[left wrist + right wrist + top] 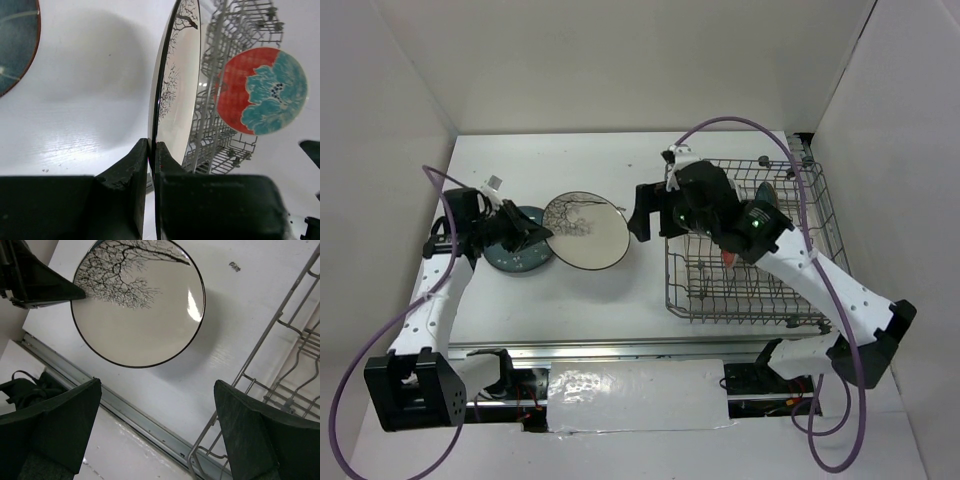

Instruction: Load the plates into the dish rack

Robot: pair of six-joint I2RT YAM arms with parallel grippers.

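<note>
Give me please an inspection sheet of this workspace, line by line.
Surface: white table, glossy.
Job's things: grey-white branch plate pinched at its rim; teal-blue plate flat on the table; red flower plate upright in the wire dish rack.
Clutter: nothing seen.
Grippers: left gripper shut on the grey-white branch plate; right gripper open and empty, beside the rack.
Cables: purple cables loop from both arms.
Surroundings: white walls on three sides.

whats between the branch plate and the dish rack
Only bare table in the right wrist view; the open right tool hovers above it.
</note>
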